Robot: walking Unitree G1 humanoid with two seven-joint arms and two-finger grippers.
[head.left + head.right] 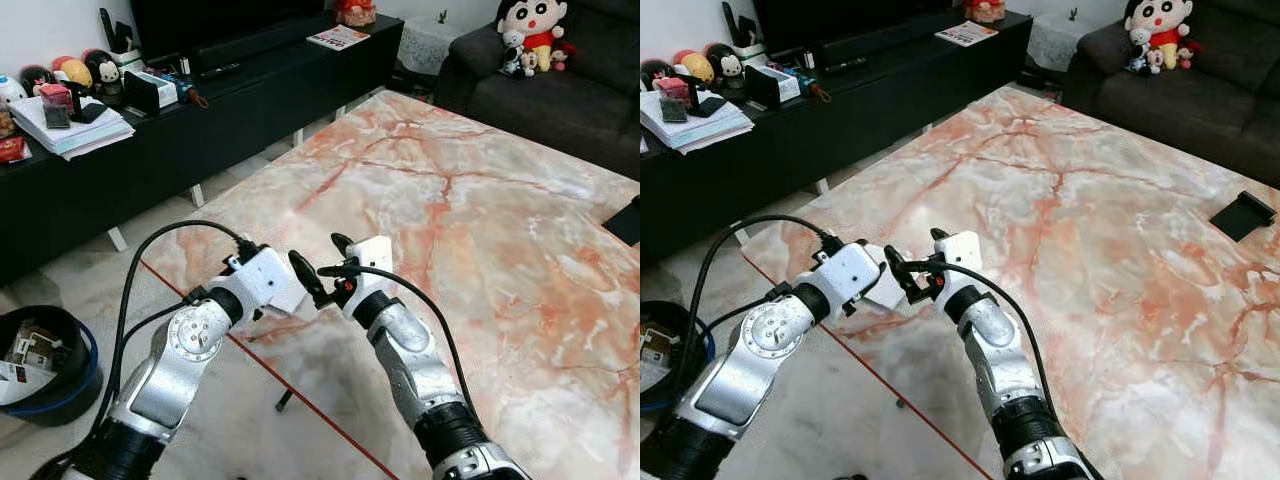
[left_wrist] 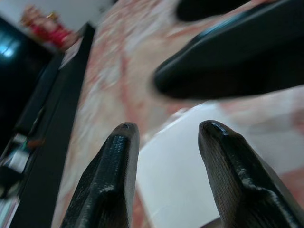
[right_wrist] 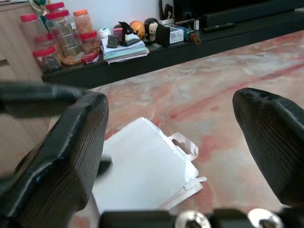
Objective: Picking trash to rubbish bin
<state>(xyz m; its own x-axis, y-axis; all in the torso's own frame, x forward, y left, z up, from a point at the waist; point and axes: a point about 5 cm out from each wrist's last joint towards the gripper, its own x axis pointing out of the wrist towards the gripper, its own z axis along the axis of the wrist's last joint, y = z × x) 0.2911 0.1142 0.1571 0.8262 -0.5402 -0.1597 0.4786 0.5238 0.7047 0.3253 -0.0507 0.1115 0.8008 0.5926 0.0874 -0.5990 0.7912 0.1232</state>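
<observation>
Both grippers converge on the white packet (image 3: 145, 173) lying flat near the marble table (image 1: 480, 230) corner. Left gripper (image 2: 166, 135) and right gripper (image 3: 173, 123) both spread, nothing gripped. Risk: fingers collide, or flat packet slides off the edge. Head view adds the rubbish bin (image 1: 45, 365) on the floor to the left; wrist views reveal the packet.

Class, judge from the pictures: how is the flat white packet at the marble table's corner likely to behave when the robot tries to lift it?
The white packet looks thin and flat, so probably light and somewhat floppy. Lying flush on the smooth marble table, it may slide rather than lift. The open right pincer and left pincer may find its layered edge easiest.
</observation>
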